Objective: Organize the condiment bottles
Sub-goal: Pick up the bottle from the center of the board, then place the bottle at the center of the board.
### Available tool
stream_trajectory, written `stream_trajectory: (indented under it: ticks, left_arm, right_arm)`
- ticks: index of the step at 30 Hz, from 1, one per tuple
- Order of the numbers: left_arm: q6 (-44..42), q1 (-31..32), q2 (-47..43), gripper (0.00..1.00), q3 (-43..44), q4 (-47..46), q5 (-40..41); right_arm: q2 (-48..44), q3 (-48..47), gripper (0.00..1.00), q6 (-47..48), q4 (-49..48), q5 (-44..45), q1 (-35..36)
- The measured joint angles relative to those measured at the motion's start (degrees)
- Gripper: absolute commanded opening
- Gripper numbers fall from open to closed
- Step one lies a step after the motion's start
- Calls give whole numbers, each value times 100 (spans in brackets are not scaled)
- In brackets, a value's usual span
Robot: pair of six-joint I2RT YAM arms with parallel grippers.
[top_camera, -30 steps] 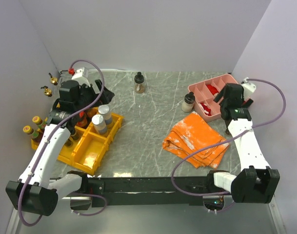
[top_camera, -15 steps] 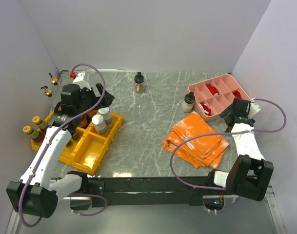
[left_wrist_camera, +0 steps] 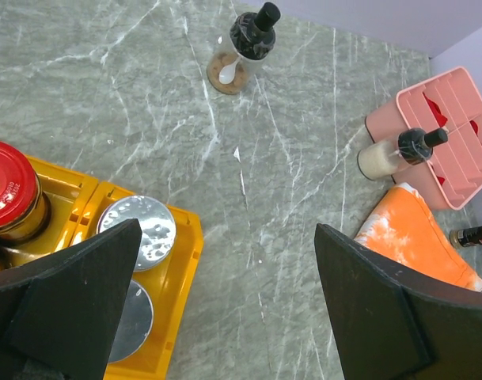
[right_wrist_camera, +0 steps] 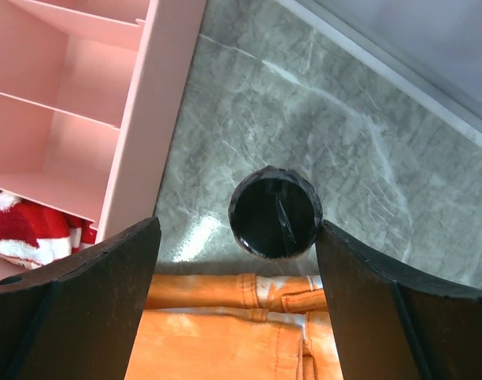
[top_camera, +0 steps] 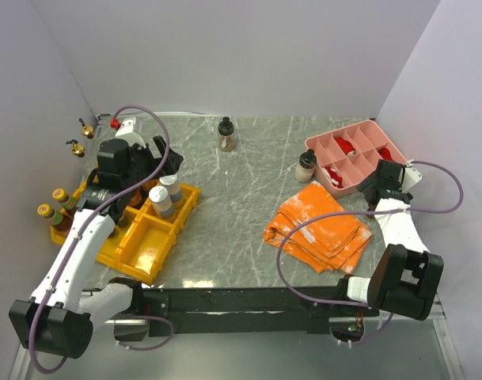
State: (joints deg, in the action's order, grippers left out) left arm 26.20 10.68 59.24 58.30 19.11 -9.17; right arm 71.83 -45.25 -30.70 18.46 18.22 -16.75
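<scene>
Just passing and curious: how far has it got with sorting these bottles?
Done: several bottles stand in the yellow bins, among them a red-lidded jar. In hand: the right fingers are open either side of a black-capped bottle, not gripping it; the left fingers are open and empty. To do: the back bottle, the bottle by the pink tray, two gold-spout bottles far left.

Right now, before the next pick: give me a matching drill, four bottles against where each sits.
Things:
1. red-lidded jar
2. brown-filled bottle
3. white-filled bottle
4. black-capped bottle

Places:
a. alone on bare marble at the back
b. beside the pink tray
c. in a yellow bin
d. below the open right end effector, by the orange cloth

Pairs: 1-c, 2-a, 3-b, 4-d
</scene>
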Motion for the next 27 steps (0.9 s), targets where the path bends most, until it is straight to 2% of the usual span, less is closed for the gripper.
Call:
stream_trajectory:
  ticks: [7,16,23,27]
  left_arm:
    - [0,13,-59,97,-2,-9,55]
    - [0,83,-116,96,-2,-9,205]
    - [-4,125,-212,96,-2,-7,345]
    - [-7,168,-326,96,-2,-7,466]
  right_arm:
    - [0,33,88,-20,-50,179,-2]
    - [9,153,73,-11,-129,378,-74]
    - [-13,256,48,63,-227,437,-114]
    - [-197,264,41,140,-214,437,-109]
